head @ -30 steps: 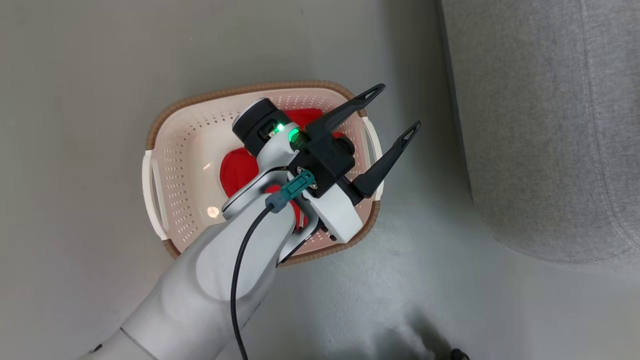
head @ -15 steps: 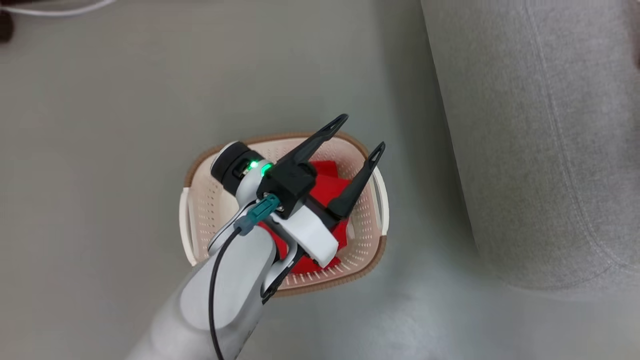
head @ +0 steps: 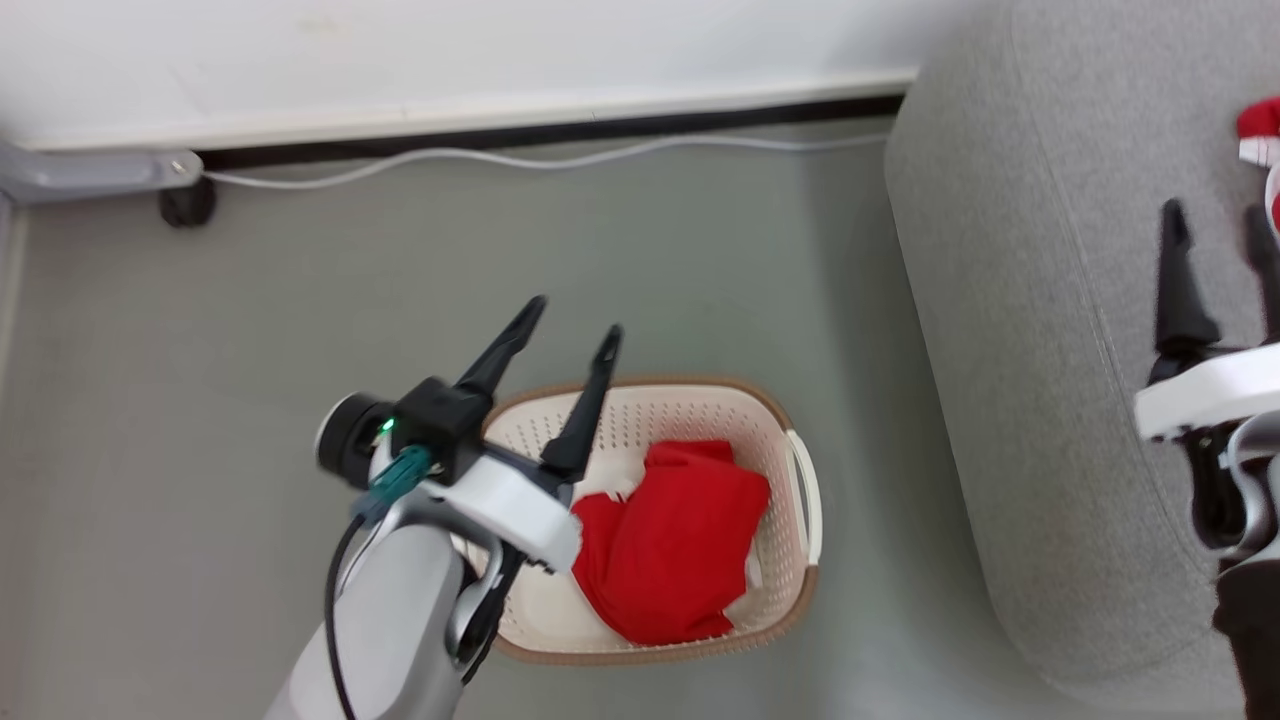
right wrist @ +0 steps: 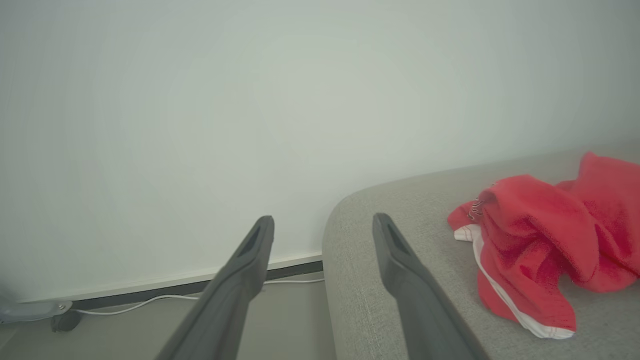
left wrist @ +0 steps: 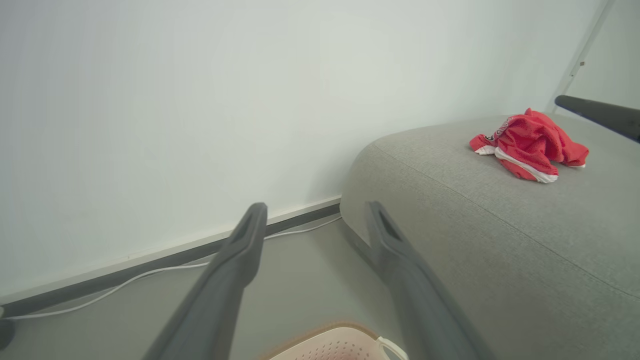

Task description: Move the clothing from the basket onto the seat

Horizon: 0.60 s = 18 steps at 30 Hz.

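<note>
A red garment (head: 670, 540) lies bunched in the cream basket (head: 800, 490) on the floor. Above the basket's far left rim my left gripper (head: 573, 318) hangs open and empty, fingers pointing toward the wall. In the left wrist view the left gripper (left wrist: 316, 207) also stands open, above the basket rim (left wrist: 325, 332). A second red garment with white trim (left wrist: 530, 145) lies crumpled on the grey seat (head: 1030, 350). My right gripper (head: 1213, 215) is open over the seat, just short of that garment (head: 1258, 120). In the right wrist view, the right gripper (right wrist: 322, 220) is open, left of the garment (right wrist: 550, 235) on the seat (right wrist: 360, 300).
A white wall with a dark baseboard (head: 560, 130) runs along the back. A white cable (head: 520, 160) lies along the floor in front of it, and a dark caster (head: 188, 205) stands at the far left. Grey floor (head: 200, 420) surrounds the basket, and the seat stands to its right.
The head camera has tilted up, bringing in the wall and the right gripper. My left gripper has moved from above the basket's middle to its far left rim, still empty.
</note>
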{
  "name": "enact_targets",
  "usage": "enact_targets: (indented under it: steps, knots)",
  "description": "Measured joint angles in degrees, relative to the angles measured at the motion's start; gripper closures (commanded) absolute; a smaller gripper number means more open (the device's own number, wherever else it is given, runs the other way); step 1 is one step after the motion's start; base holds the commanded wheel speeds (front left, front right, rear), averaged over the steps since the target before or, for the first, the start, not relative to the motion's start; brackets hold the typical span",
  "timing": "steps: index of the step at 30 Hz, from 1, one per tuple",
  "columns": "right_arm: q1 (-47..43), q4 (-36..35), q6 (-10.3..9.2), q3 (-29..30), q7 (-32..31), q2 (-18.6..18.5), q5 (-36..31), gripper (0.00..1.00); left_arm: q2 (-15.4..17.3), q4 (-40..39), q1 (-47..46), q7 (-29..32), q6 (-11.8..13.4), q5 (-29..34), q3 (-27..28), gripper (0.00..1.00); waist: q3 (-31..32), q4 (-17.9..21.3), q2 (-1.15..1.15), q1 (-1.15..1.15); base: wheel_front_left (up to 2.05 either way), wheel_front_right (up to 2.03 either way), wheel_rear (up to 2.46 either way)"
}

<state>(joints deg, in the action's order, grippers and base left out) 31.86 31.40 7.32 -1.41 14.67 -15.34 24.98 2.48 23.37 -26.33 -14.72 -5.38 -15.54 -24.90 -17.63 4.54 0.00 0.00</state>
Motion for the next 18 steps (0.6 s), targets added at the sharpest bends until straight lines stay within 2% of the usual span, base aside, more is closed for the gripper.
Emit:
enact_targets:
  steps: [9, 12, 18]
  knots:
    - [-6.6, -2.8, 0.0, -4.8, 0.0, 2.8, -0.6, 0.0, 0.1, 0.5, 7.8, 0.0, 0.4, 2.4, 12.2, 0.0, 7.7, -3.2, 0.0, 0.0, 0.0, 0.0, 0.0]
    - [-10.1, -4.0, 0.0, -5.0, 0.0, 3.8, -1.2, 0.0, 0.2, 0.0, 11.8, 0.0, 0.9, 3.1, 17.8, 0.0, 10.8, -4.4, 0.0, 0.0, 0.0, 0.0, 0.0]
    - [-16.1, -5.6, 0.0, -4.9, 0.0, 6.2, -2.5, 0.0, 0.3, -0.9, 18.4, 0.0, 0.9, 4.9, 23.7, 0.0, 14.8, -5.8, 0.0, 0.0, 0.0, 0.0, 0.0]
